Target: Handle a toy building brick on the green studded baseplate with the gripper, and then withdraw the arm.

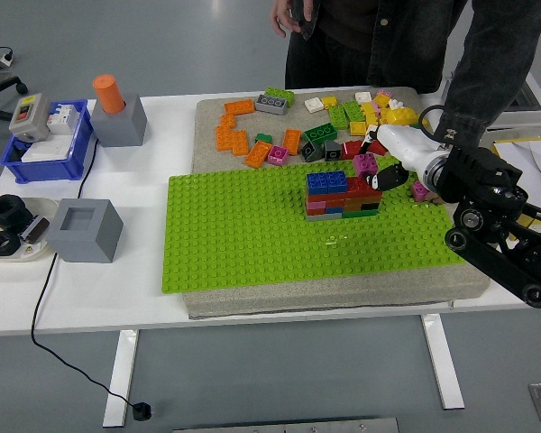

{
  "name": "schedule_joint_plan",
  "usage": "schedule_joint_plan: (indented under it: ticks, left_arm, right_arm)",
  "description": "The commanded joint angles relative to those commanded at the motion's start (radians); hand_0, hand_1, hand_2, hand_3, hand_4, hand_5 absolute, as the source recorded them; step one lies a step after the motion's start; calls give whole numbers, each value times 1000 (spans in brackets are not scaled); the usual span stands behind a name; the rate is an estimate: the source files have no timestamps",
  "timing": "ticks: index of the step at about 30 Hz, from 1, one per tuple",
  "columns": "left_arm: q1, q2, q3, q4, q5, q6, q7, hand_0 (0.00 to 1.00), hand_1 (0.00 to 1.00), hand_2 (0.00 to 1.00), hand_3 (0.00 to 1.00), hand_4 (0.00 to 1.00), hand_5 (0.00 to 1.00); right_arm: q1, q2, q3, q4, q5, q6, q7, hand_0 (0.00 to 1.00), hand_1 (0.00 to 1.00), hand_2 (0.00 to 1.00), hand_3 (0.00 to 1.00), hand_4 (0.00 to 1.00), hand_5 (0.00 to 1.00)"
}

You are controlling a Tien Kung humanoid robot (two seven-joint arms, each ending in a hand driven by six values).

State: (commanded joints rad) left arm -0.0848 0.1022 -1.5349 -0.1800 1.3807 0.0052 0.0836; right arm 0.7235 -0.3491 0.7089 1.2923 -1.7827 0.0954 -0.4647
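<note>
On the table (153, 298): smooth white top carrying a grey, felt-like mat (343, 290).
Baseplate (243, 234): flat bright green plastic sheet, covered in rows of round studs, lying on the mat.
Wall (344, 195): small stack of glossy rectangular bricks on the baseplate, blue and red on top, grey, orange, green and pink below.
Right robot hand (379, 167): white and black shell on a black jointed arm, reaching in from the right; fingers closed around a magenta brick.
Magenta brick (366, 163): small studded block, held just above the wall's upper right corner; contact with the wall cannot be told.
Loose bricks (343, 122): scattered pile on the mat behind the baseplate, orange to the left, yellow, green, red, white and grey to the right.
Person (487, 72): stands at the far side in dark fabric sleeves; one arm reaches down behind the robot hand, its hand hidden.
Left side: grey hollow cube (87, 229); orange cylinder (109, 93) standing upright in a grey block.
</note>
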Motion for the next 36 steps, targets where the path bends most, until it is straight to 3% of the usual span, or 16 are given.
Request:
schedule_joint_plan:
  ticks: [36]
  left_arm:
    - [-1,0,-2,0,3,0,-1,629,587,550,578,619,220]
  right_arm:
    - [-13,32,-5,-5,8,2,-10,903,865,883,551,597,113]
